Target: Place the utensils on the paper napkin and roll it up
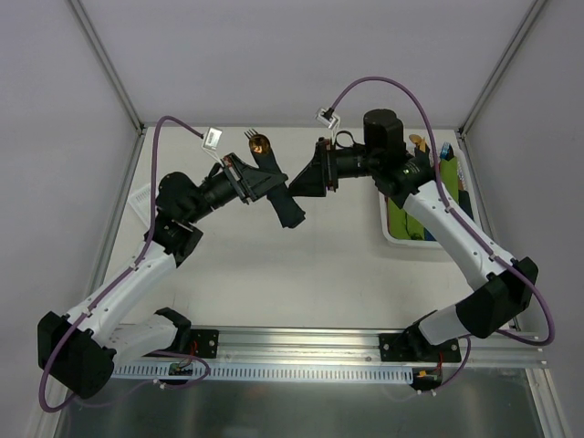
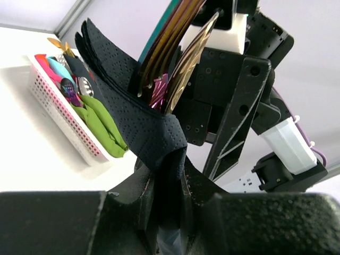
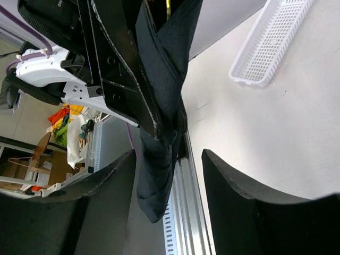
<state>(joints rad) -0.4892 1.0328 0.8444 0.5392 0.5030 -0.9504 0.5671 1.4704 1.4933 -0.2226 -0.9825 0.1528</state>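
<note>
napkin [image 2: 142, 125] clamped in left claw [image 2: 169, 183], utensils [image 2: 183, 56] poking out

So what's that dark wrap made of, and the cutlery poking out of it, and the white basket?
The napkin looks like soft matte paper or tissue: dimpled embossing, layered folds. The cutlery looks like polished metal, gold to iridescent, with mirror-like reflections; coated plastic is possible. The basket seems to be white moulded plastic, with a regular lattice wall.
</note>
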